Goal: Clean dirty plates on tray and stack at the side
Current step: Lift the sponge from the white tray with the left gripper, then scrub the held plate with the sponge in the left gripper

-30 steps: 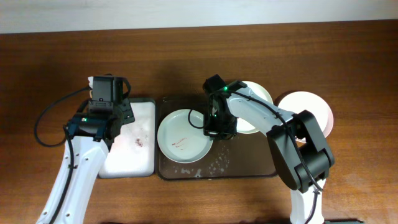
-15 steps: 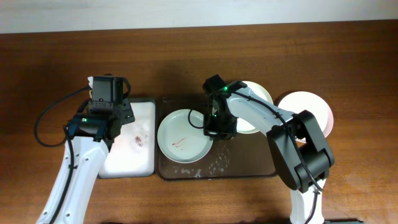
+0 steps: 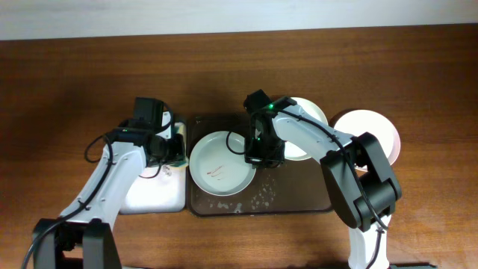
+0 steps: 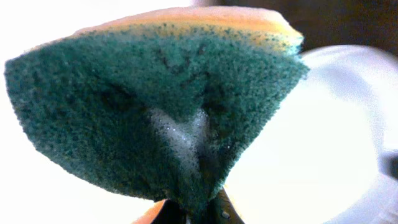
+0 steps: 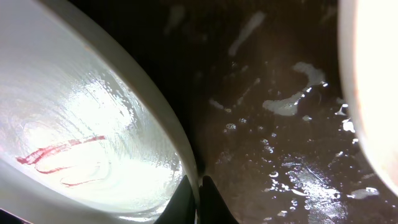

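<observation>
The right gripper (image 5: 198, 190) clamped the round pale green plate (image 3: 218, 178) by its rim, apparently steadying it on the dark brown tray (image 3: 299, 196). The left gripper (image 3: 176, 149) squeezed a green-yellow foam sponge (image 4: 155, 106) for wiping.

1. The sponge (image 4: 155, 118) fills my left wrist view and hides nearly all of my left gripper (image 4: 198, 214), which the bottom edge cuts off
2. Behind the sponge nearly everything is a white blur
3. My right gripper (image 5: 199, 200) shows only its fingertips; the pale green plate (image 5: 81, 137) runs off the left and bottom edges
4. Overhead, my right arm (image 3: 299, 134) covers part of the cream plate (image 3: 312, 112)
</observation>
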